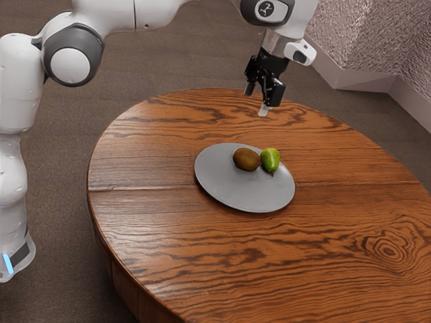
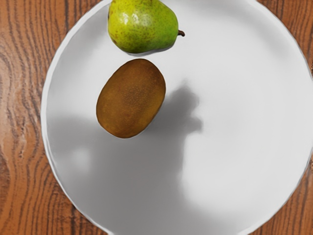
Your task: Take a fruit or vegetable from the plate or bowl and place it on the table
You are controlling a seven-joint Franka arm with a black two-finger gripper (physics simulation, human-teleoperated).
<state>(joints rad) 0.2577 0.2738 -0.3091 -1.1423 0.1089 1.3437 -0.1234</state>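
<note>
Kiwi [image 1: 246, 159] beside pear [image 1: 270, 159] on grey plate [image 1: 236, 192], parted pincer [image 1: 256, 100] above table [image 1: 155, 235]

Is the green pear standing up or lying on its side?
The pear is lying on its side. Looking down at it, you see its stem poking out sideways over the plate.

ok the arm [image 1: 114, 13] is smooth white with chunky dark grey joint rings [image 1: 95, 50], a blue light strip [image 1: 7, 263] and a black gripper [image 1: 256, 99]
</note>
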